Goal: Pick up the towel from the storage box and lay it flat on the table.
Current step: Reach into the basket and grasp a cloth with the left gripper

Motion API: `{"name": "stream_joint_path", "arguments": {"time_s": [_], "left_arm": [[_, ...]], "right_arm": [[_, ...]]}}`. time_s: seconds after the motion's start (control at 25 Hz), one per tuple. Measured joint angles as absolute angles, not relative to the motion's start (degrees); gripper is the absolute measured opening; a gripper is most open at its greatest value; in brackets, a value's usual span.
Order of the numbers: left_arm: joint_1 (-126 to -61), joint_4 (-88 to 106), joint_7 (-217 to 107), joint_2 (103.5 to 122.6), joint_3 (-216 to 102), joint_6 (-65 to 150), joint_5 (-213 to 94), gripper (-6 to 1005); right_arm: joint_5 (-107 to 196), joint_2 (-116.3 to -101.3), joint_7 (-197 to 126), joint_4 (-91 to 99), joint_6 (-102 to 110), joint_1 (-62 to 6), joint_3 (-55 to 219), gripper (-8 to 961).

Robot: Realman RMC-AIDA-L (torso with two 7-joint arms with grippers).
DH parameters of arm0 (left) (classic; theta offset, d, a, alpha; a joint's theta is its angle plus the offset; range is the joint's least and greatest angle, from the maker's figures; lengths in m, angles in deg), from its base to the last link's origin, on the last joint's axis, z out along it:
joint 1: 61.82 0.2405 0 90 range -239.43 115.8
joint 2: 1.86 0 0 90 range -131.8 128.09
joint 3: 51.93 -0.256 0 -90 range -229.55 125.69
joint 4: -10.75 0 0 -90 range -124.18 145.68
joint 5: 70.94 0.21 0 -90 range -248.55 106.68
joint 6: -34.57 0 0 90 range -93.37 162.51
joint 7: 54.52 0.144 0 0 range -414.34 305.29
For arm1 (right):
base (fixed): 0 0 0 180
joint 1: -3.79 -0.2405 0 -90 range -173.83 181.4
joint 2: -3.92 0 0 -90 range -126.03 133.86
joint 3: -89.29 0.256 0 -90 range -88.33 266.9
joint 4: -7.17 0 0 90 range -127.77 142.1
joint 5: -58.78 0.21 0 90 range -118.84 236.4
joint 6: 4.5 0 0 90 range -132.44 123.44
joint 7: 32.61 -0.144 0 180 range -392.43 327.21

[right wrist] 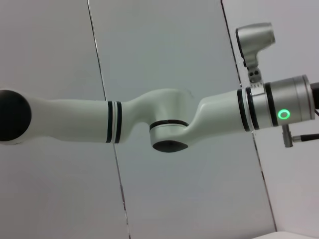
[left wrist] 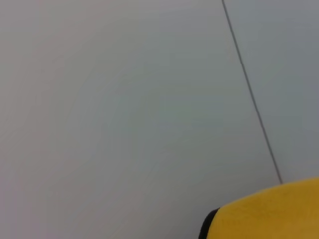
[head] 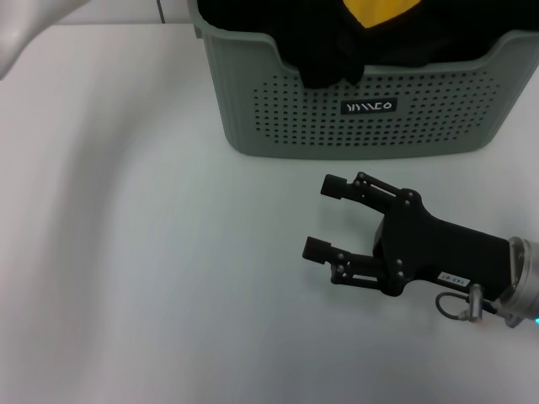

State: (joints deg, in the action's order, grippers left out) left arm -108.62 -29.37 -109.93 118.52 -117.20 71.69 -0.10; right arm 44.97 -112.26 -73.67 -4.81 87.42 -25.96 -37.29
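Observation:
The grey-green storage box (head: pixel 362 109) stands at the back of the white table (head: pixel 152 278). Black cloths (head: pixel 328 50) fill it and spill over its scooped front rim. A patch of the yellow towel (head: pixel 379 10) shows at the picture's top edge above the box. In the left wrist view a yellow towel corner (left wrist: pixel 269 214) with black edging fills the near corner. My right gripper (head: pixel 324 216) hovers over the table just in front of the box, open and empty, fingers pointing left. The left gripper itself is out of sight.
A white part of my left arm (head: pixel 21 38) sits at the far left top corner. In the right wrist view the left arm (right wrist: pixel 164 119) stretches across in front of a panelled grey wall (right wrist: pixel 164 45), its wrist ring lit green.

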Motion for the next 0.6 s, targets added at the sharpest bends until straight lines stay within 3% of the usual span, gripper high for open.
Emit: {"name": "stream_joint_path", "arguments": {"time_s": [0.12,0.6], "left_arm": [[-108.60,-29.50,-107.67,118.53,-119.34,69.73,-1.91,476],[-105.21,-32.54,-92.94,118.77,-123.93,69.81,-5.89,478]], "right_arm": [[45.61,-112.27,-73.64,-4.84,87.38,-25.77,-37.27,840],[45.95,-112.18,-73.48,-4.86,86.57,-26.20,-36.87,839]]}}
